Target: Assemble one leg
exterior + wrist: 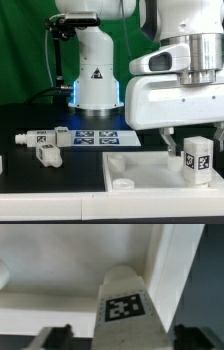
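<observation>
Gripper (112, 339) fingers are seen closing on the leg (124, 303) — upright over the white panel (135, 165) at the exterior view's right — a light, stiff, smooth plastic post judged best clamped on its flat opposite faces, mid-length, since slipping is likely.

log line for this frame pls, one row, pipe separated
phase: leg placement | gripper: closing on leg | leg: upright over white panel | spare legs: on table, exterior view's left | marker board: untouched
</observation>
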You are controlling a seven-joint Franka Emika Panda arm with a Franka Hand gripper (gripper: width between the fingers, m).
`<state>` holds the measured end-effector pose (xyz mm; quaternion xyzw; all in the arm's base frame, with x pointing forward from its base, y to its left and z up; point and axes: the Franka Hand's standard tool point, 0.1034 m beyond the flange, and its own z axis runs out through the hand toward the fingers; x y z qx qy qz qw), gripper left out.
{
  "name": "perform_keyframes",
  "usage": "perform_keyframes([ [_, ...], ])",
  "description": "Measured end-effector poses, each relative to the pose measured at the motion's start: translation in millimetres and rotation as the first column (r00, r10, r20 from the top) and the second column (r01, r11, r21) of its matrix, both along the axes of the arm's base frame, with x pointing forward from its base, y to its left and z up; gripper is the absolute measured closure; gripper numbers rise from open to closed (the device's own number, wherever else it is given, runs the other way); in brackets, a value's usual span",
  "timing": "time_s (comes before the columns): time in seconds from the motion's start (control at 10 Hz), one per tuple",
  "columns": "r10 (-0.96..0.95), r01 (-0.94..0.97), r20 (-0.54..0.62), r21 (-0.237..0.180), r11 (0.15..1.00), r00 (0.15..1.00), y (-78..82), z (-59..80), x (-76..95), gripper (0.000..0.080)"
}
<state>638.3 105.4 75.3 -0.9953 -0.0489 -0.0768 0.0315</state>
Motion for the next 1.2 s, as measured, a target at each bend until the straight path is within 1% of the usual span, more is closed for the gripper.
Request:
perform_keyframes([
  [0.1,-0.063,0.063,-0.005,0.01,0.998,0.998,0.5,0.0,-0.1,0.0396],
  [0.2,-0.123,0.123,-0.01,0.019,0.992,0.992,0.7,-0.2,-0.2,0.0515],
  [0.3,-0.205,0.205,-0.019,0.031,0.978,0.979,1.4,-0.2,-0.3,0.0515],
  [0.4,-0.355,0.357,-0.037,0.043,0.933,0.934,3.6,-0.2,-1.2,0.0515],
  [0.5,-0.499,0.502,-0.059,0.05,0.864,0.865,3.8,0.6,-1.6,0.0515],
  [0.6,-0.657,0.662,-0.085,0.067,0.747,0.749,3.1,0.9,-1.6,0.0515],
  [0.7,-0.797,0.806,-0.121,0.08,0.586,0.592,3.4,0.0,-2.2,0.0515],
  [0.8,-0.884,0.897,-0.153,0.085,0.434,0.442,3.5,-0.8,-2.3,0.0515],
  [1.0,-0.939,0.96,-0.199,0.091,0.267,0.28,2.1,-0.7,-2.2,0.0515],
  [1.1,-0.947,0.968,-0.204,0.089,0.236,0.249,2.5,-0.8,-2.3,0.0515],
  [1.2,-0.941,0.961,-0.2,0.091,0.26,0.273,2.5,-0.8,-2.3,0.0414],
])
